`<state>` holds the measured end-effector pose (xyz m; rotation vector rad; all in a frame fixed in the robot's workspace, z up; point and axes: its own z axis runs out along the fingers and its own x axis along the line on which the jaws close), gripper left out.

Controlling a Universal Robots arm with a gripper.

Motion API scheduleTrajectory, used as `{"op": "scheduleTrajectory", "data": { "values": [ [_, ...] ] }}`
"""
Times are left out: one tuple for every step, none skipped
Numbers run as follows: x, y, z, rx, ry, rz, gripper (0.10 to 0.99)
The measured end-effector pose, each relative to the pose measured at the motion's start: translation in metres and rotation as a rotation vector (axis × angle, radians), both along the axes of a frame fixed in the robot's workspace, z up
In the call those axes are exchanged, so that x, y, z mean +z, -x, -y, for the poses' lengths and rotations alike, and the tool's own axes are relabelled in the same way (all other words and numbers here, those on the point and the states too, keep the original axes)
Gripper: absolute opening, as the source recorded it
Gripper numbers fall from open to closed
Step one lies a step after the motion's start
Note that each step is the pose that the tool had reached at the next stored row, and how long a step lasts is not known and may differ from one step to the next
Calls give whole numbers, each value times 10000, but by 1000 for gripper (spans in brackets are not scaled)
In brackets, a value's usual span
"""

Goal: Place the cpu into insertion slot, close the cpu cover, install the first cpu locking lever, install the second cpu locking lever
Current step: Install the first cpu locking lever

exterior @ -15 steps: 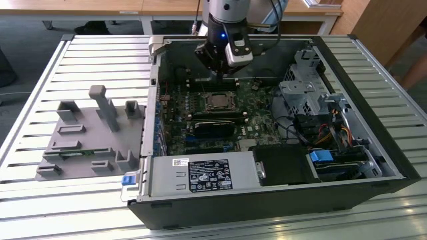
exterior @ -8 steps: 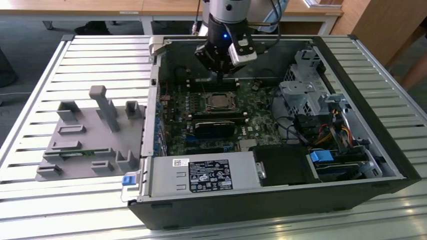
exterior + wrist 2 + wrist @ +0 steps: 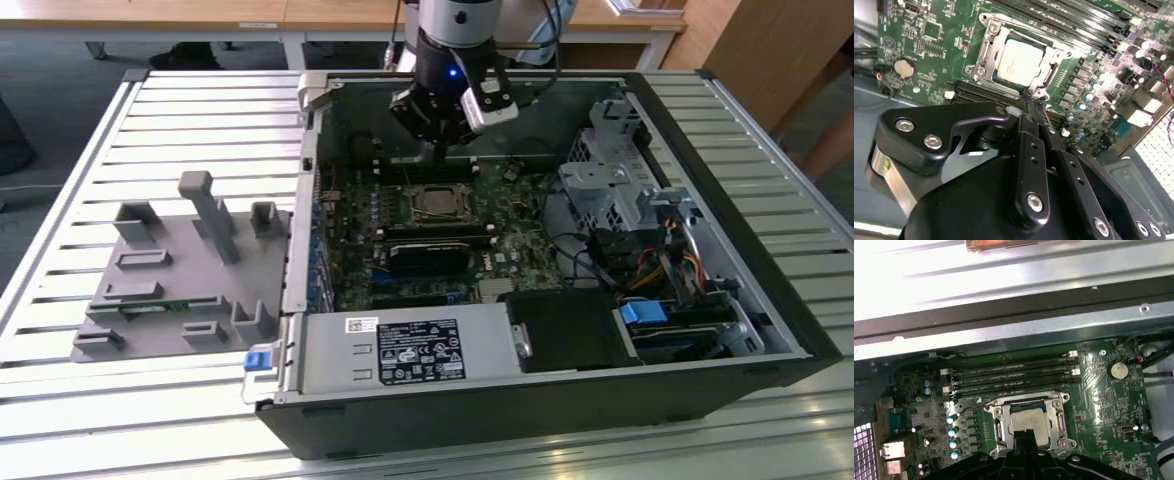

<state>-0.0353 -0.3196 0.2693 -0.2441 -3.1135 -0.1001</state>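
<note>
Gripper (image 3: 1033, 104), fingers pressed together, tips at the cover's (image 3: 993, 42) corner. The cpu (image 3: 1019, 60) lies framed inside it. Memory slots (image 3: 979, 92) run just beside the cover.

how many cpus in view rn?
1. The cpu sits in the insertion slot on the motherboard, just beyond the gripper in both wrist views. A spare could be hidden on the grey fixture at the exterior view's left.

I could make out no words or numbers. The label (image 3: 418, 350) on the power supply box (image 3: 324, 352) carried print too small to read, and the cpu (image 3: 1019, 60) showed only faint marks.
</note>
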Motion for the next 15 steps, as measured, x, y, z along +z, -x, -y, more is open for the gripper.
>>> {"op": "scheduleTrajectory", "data": {
  "values": [
    [-1,0,0,108,-6,20,106],
    [-1,0,0,239,-12,26,106],
    [0,0,0,409,-15,27,106],
    [0,0,1,587,-16,26,106],
    [-1,1,1,774,-19,26,106],
    [-2,1,1,952,-22,26,106],
    [-4,0,1,1144,-24,26,106],
    [-5,0,1,1324,-28,27,106],
    [-7,0,0,1503,-30,26,106],
    [-9,0,0,1685,-33,27,106],
    [-11,0,0,1863,-33,26,106],
    [-13,0,1,2049,-33,25,106],
    [-15,1,1,2185,-35,25,106],
    [-17,3,1,2249,-37,27,106],
    [-19,18,1,2268,-39,35,106]
  ]
}}
